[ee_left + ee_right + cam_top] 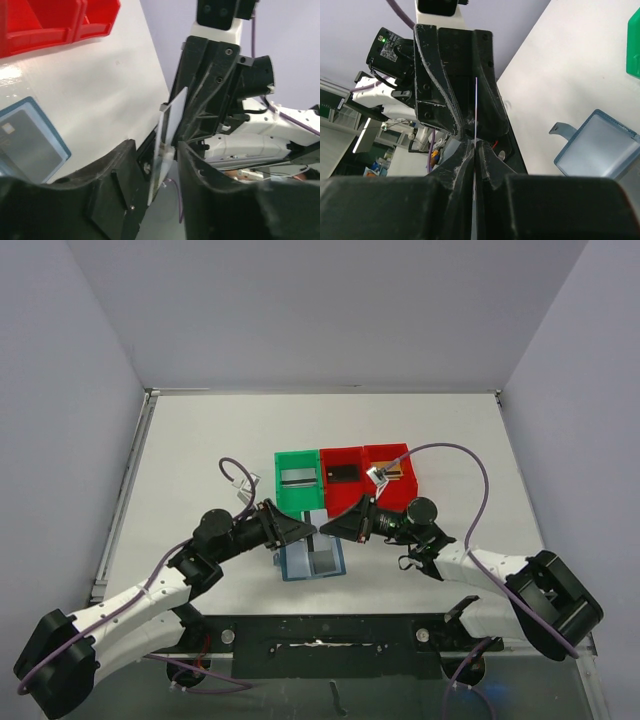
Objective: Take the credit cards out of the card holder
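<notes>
The blue card holder (310,560) lies open on the table in front of the bins. It shows in the left wrist view (47,137) with a grey card (25,142) in its pocket, and in the right wrist view (597,145). My two grippers meet high above it. My right gripper (337,527) (476,145) is shut on a thin pale card (169,125), seen edge-on in the right wrist view (476,107). My left gripper (300,530) (156,150) is open, its fingers on either side of that card with a gap on one side.
A green bin (284,496) and two red bins (338,496) (408,466) stand in a row behind the holder, each with a card inside. The red bins also show in the left wrist view (55,22). The dark base plate (320,640) runs along the near edge.
</notes>
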